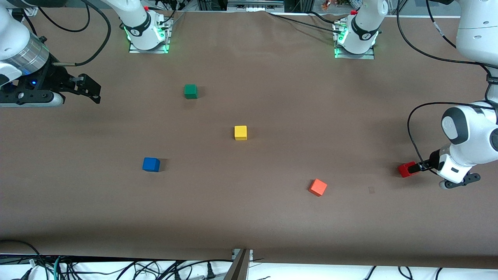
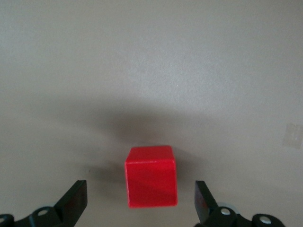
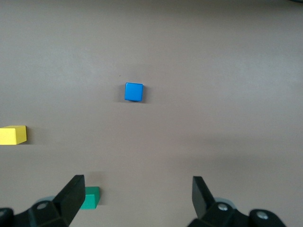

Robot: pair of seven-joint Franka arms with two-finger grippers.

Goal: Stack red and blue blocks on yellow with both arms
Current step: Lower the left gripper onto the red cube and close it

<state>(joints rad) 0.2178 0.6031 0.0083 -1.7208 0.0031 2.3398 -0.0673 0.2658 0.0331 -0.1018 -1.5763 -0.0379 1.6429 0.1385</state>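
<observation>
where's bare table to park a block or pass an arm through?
Widest bare stretch: nearer the front camera than the blue block and orange cube. Also bare between yellow cube and the left arm's base. Tightest at the red block, where the open left gripper is still above it. The open right gripper waits over its end of the table.

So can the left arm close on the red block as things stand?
Not yet; it must come down first. The left gripper is open, its fingers still above the red block with gaps on both sides. Nothing lies between them; the orange cube sits well apart on the table.
</observation>
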